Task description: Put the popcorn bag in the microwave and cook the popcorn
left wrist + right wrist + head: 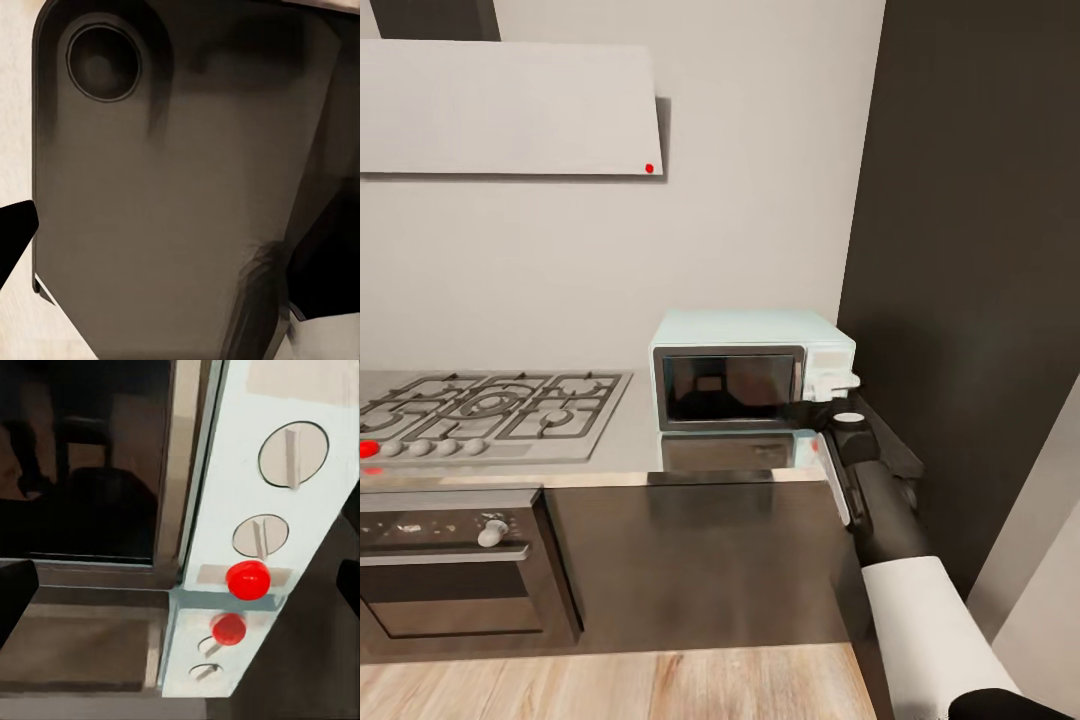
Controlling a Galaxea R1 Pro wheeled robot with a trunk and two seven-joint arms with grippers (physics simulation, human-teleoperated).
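Grey glossy worktop (pixel 630 455) carries the mint microwave (pixel 745 345), door closed, against the wall beside the hob (pixel 490 410). The right gripper (pixel 180 585), jaws spread wide, faces the control panel near the red dot light (pixel 248 579). Pressing it squarely looks right, probably. I cannot tell the left jaws' state, nor see the popcorn bag.

Even soft light; glossy countertop (pixel 630 455) mirrors microwave (pixel 750 370); left wrist view dim, blurred.

Gas hob (pixel 490 412) left, built-in oven (pixel 455 570) below, range hood (pixel 510 108) above, wood floor (pixel 610 685)
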